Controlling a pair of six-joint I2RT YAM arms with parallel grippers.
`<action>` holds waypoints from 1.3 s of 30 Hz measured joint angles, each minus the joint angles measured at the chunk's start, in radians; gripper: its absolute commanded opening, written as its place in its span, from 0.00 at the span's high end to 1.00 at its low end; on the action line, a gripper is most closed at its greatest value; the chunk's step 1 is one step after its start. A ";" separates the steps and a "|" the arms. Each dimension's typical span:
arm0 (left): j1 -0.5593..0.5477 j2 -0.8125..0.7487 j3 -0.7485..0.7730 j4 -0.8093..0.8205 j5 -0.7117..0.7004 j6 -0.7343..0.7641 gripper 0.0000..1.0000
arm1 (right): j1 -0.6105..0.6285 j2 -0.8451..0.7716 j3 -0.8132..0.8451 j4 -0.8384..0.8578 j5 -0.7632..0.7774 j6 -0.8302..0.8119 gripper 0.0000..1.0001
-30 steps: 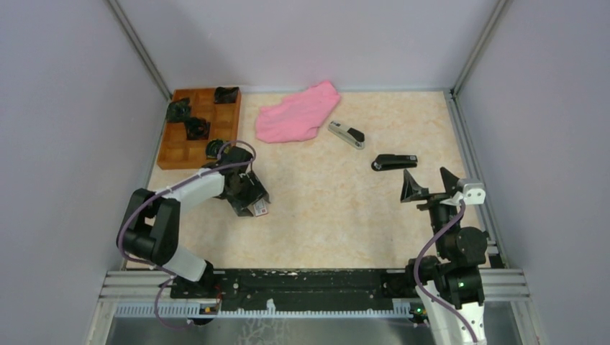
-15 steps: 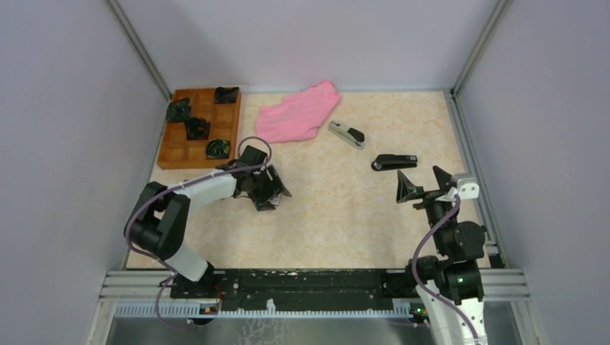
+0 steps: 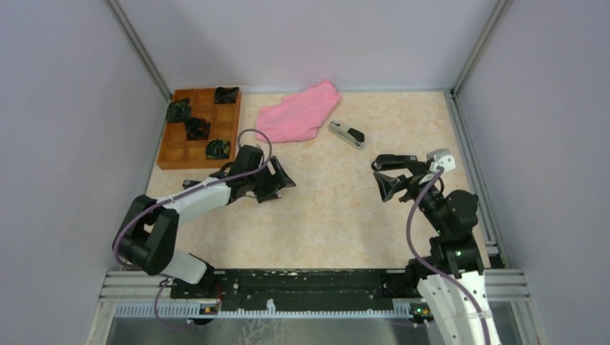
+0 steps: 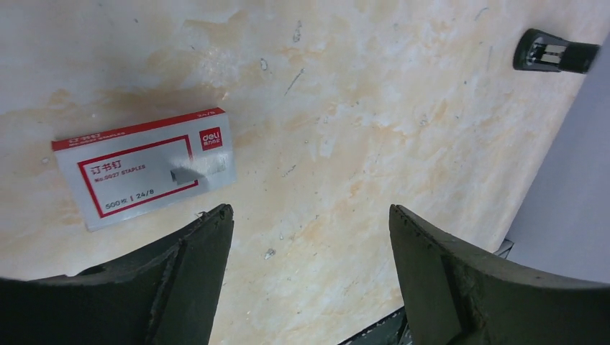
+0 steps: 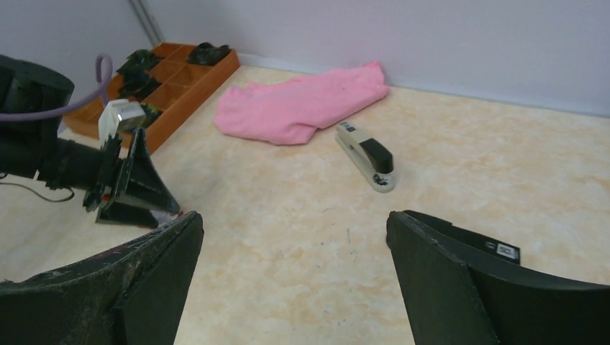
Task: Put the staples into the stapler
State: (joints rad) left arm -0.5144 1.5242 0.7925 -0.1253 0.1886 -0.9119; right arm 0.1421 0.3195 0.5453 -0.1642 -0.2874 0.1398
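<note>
- while the left gripper looks down at the table, its fingers stand wide apart with only tabletop between them; nothing held.
- staples box lies flat, printed face up, red border. it sits just past the tip of the finger on that view's left, outside the gap and untouched.
- left arm is stretched low over the table, wrist pointing right and elbow folded back near its base. from above the box is hidden by the gripper.
- right gripper: fingers spread wide too, nothing gripped.
- black stapler lies just beside that gripper, partly behind the finger on the right of the wrist view. from above the gripper overlaps it; cannot tell whether they touch.
- right arm rises from its base, wrist bent forward and to the left.
- one end of the black stapler shows at the top right of the left wrist view, well apart from the box.
- grey stapler lies farther back, near a crumpled pink cloth by the back wall.
- wooden tray sits back left, just behind the left arm, with dark items in several compartments.
</note>
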 measured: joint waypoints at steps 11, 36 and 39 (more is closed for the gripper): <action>0.164 -0.156 -0.113 0.061 -0.058 0.083 0.17 | 0.000 0.229 0.043 0.023 -0.227 0.048 0.01; 0.196 0.030 -0.118 0.195 0.156 0.164 0.28 | 0.484 0.777 0.054 0.232 -0.190 -0.199 0.06; 0.165 0.051 -0.117 0.228 0.189 0.153 0.28 | 0.493 0.849 0.097 0.231 -0.223 -0.281 0.06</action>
State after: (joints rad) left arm -0.3492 1.5749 0.6750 0.1024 0.3779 -0.7593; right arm 0.6350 1.1683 0.6418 0.0666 -0.5102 -0.1413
